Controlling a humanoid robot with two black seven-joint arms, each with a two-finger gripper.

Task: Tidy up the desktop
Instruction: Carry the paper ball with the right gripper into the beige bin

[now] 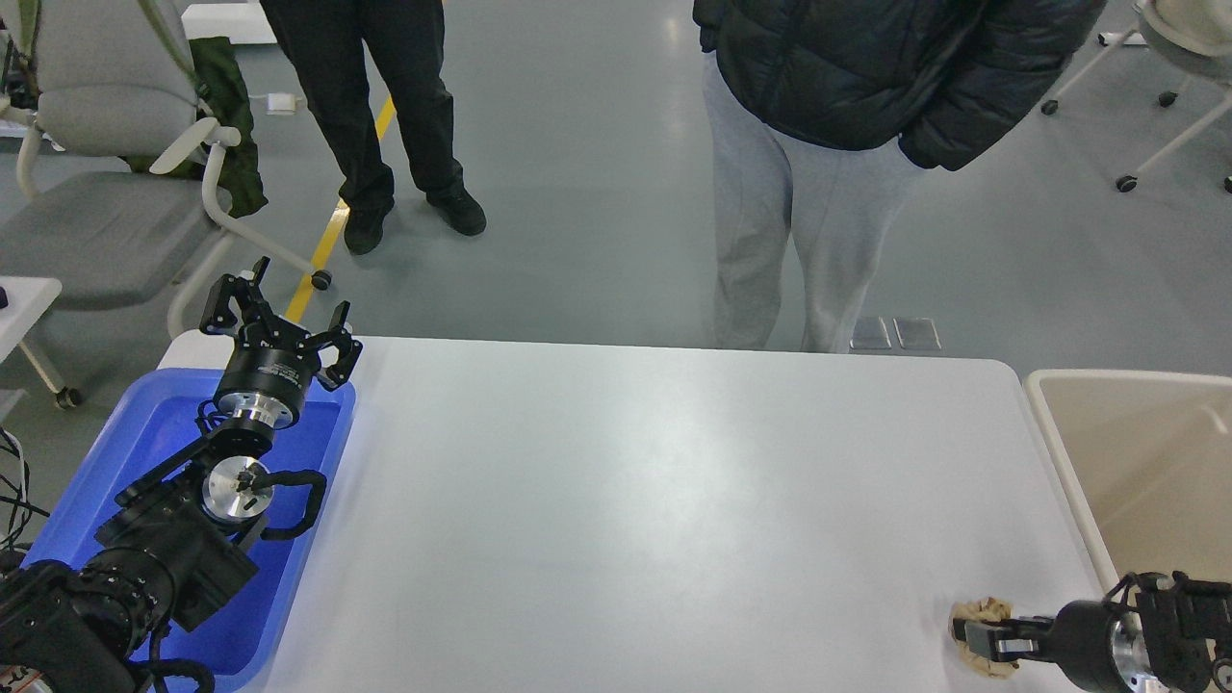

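The white desktop fills the middle of the head view. A small crumpled beige paper wad lies near its front right corner. My right gripper comes in from the lower right, lies low over the desktop, and its fingers are closed on the wad. My left gripper is open and empty, and is held up above the far end of the blue tray.
The blue tray sits at the desktop's left edge under my left arm. A beige tub stands off the right edge. A person in grey trousers stands at the far edge, another in black further back. A grey chair is far left.
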